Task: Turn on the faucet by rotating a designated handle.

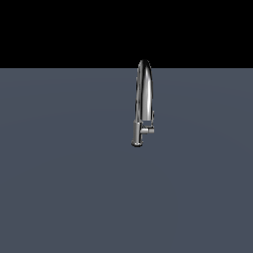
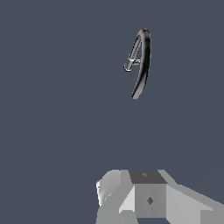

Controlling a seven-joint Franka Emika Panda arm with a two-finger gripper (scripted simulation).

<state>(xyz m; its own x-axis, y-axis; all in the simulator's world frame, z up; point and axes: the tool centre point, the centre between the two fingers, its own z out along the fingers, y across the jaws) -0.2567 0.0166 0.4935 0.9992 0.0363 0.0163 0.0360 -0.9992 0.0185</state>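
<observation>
The faucet (image 1: 144, 94) is a slim chrome gooseneck standing on the grey floor, its arched spout rising from a short cylindrical base (image 1: 137, 134). The handle (image 1: 147, 131), a short chrome stub, sticks out of that base toward the exterior view's right. The wrist view looks down on the faucet (image 2: 143, 65) from some distance, and the handle (image 2: 136, 62) shows as a small bar beside the base. My gripper (image 2: 146, 183) appears only as grey blocky parts at the edge of the wrist view, well apart from the faucet. Its fingers cannot be made out. The exterior view shows no part of the arm.
A flat grey-blue floor (image 1: 59, 188) surrounds the faucet on all sides, under a black background. Nothing else stands on it.
</observation>
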